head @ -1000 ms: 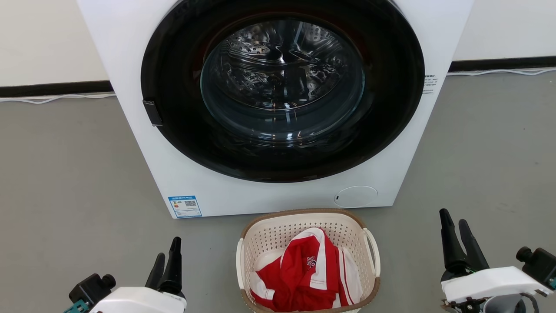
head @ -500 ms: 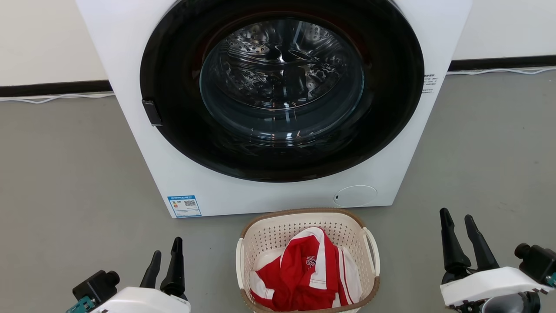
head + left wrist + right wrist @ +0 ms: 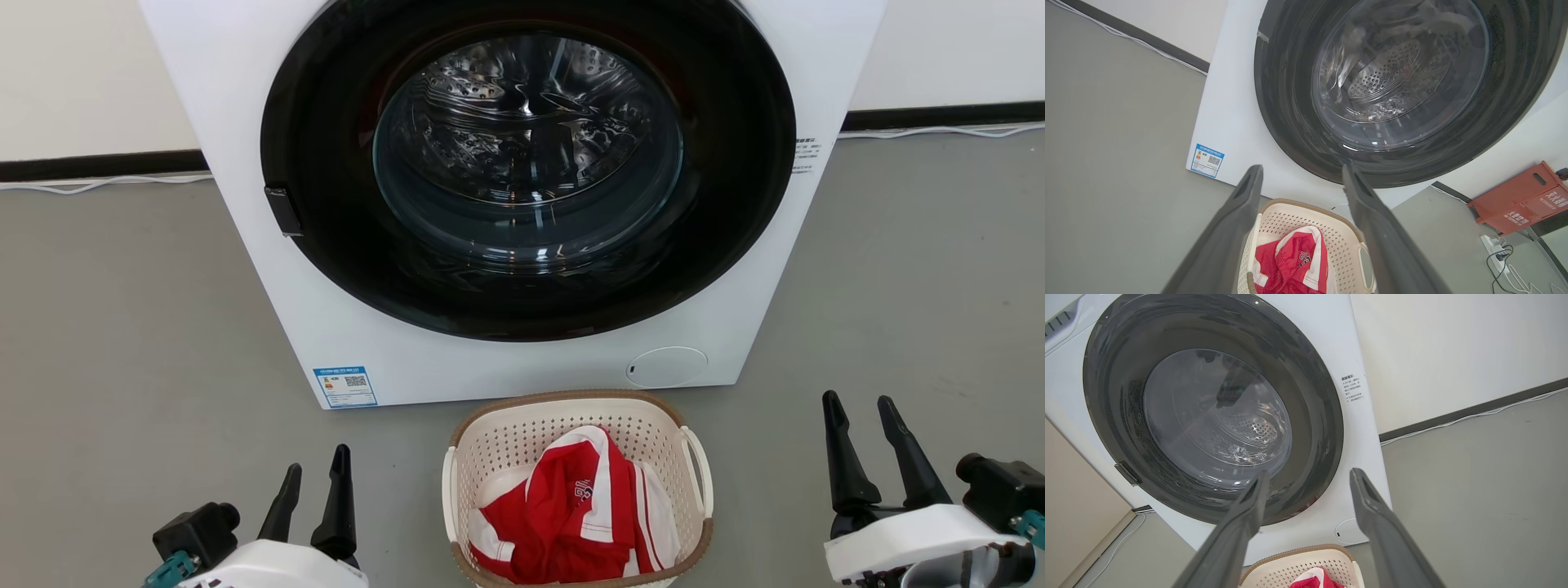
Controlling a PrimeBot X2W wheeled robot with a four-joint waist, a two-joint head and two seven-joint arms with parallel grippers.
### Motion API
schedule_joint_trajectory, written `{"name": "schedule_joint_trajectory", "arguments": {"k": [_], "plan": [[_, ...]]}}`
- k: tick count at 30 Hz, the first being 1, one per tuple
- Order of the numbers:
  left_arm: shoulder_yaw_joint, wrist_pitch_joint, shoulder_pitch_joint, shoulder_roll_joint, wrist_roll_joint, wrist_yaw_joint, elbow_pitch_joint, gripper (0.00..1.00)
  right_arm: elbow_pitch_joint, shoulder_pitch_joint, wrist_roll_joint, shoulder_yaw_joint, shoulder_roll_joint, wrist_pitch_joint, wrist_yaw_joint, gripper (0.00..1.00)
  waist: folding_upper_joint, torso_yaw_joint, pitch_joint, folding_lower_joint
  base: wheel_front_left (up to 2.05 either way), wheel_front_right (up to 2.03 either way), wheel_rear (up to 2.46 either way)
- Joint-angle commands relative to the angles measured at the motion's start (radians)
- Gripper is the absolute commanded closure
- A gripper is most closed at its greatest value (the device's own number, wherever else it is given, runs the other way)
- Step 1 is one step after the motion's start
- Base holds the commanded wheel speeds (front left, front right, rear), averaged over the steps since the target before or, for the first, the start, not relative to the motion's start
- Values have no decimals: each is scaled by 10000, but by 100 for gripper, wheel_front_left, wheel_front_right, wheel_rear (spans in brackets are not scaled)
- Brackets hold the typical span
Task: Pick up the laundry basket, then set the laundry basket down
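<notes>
Broadly, a grey floor spreads across the scene and runs back to a pale wall with a dark baseboard. A thin white cable lies along the baseboard.

A white front-loading washer stands on this floor. Its round, dark-framed glass door is closed, and the perforated steel drum shows through the glass.

The laundry basket sits upright on the floor just in front of the washer's lower edge, below a round white cap on the machine's front. It is cream and perforated, with a brown rim band and a white loop handle on its right side. A crumpled red and white garment lies inside it, filling the near half.

The basket lies between the two arms and is well apart from both. The left gripper hovers at the lower left, its two dark fingers parted with a clear gap and nothing between them. The right gripper hovers at the lower right, its fingers likewise spread and empty. Both point up towards the washer.

In the left wrist view an orange-red crate stands by the wall beyond the washer, and a white power strip lies on the floor near it. A small blue label is stuck to the washer's lower left corner.
</notes>
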Motion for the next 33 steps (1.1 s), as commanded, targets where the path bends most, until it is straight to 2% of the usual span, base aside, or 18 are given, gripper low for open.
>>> {"name": "schedule_joint_trajectory", "arguments": {"k": [1,25,33], "plan": [[160,-140,-246,99,289,111,-238,0,-236,-149,-349,216,-182,-219,2,0,0,4,-1,0,0,0,0],[-141,-844,-201,127,2778,324,-156,0,23,-62,-3095,285,-233,-923,2,0,0,-22,30,0,0,0,0],[-159,-935,-183,131,3095,347,-137,0,228,-57,-3359,274,-223,-1014,2,0,0,-39,22,0,0,0,0]]}}
